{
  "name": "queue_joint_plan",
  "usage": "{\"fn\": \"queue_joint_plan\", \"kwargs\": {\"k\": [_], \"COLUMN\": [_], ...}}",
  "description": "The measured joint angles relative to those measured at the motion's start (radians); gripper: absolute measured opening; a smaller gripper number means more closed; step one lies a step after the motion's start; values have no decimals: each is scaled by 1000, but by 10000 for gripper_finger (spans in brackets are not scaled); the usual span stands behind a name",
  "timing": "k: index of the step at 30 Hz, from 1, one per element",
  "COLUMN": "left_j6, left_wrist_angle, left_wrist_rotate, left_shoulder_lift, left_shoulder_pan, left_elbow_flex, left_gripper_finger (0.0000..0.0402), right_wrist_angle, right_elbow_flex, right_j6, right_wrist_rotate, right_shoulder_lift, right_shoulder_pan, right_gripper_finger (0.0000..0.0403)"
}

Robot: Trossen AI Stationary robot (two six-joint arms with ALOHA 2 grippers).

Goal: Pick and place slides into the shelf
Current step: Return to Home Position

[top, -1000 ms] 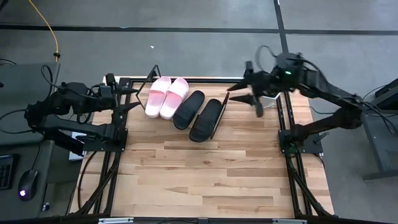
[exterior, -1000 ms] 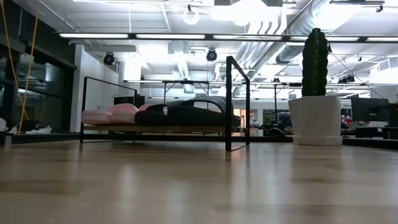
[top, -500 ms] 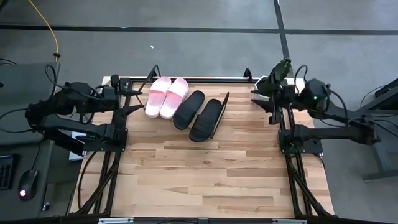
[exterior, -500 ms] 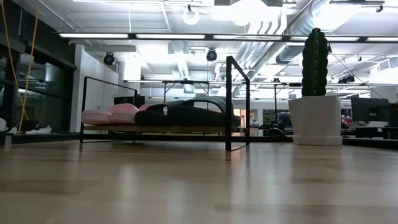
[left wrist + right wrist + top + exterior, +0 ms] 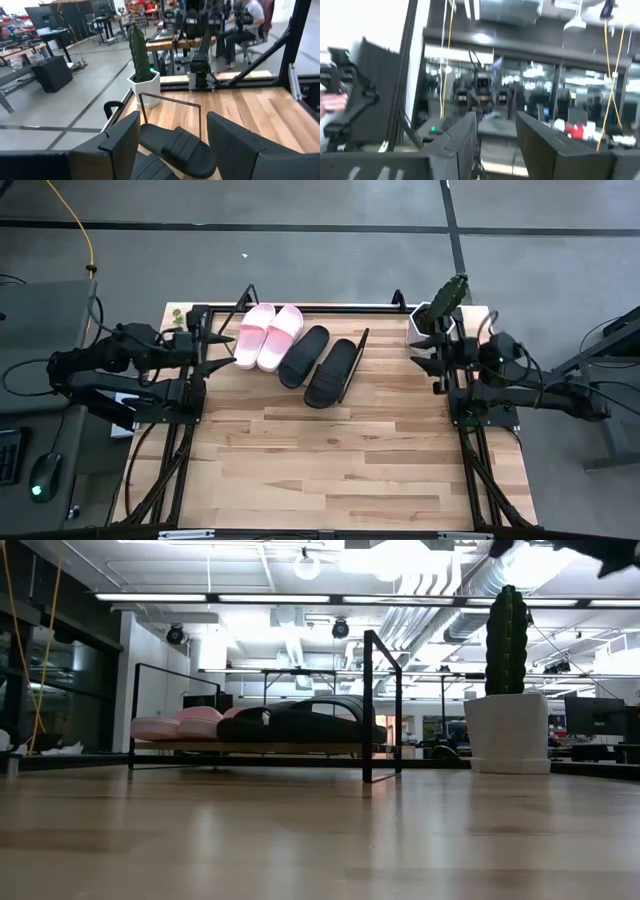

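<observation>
Four flat slides (image 5: 303, 355), slanted wooden shelf (image 5: 260, 749)

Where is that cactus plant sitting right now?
Seen from above, the potted cactus stands at the far right corner of the table, to the right of the shelf and apart from it.

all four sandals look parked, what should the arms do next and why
Probably just tuck both arms into their rest pose and stop. The two pink sandals and two black sandals all lie on the shelf, none is left on the table, and the left hand and right hand are open and empty at the table's edges.
</observation>
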Motion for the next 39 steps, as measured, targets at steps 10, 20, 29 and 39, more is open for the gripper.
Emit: {"fn": "queue_joint_plan", "kwargs": {"k": [10,20,29,39], "left_j6": [-50,-79,-126,-161], "left_wrist_angle": [66,116,118,139], "left_wrist_rotate": [39,42,40,34], "left_shoulder_lift": [-234,-350,-427,-503], "left_shoulder_pan": [-1,-1,-1,-1], "left_elbow_flex": [-144,-269,-343,-436], "left_gripper_finger": [211,211,211,211], "right_wrist_angle": [181,172,373,377], "right_elbow_flex": [-201,-260,-415,-415], "right_j6": [51,84,119,132], "right_wrist_rotate": [55,42,52,56], "right_shoulder_lift": [-181,-228,-228,-228], "right_shoulder_pan": [0,0,0,20], "right_gripper_finger": [130,130,130,130]}}
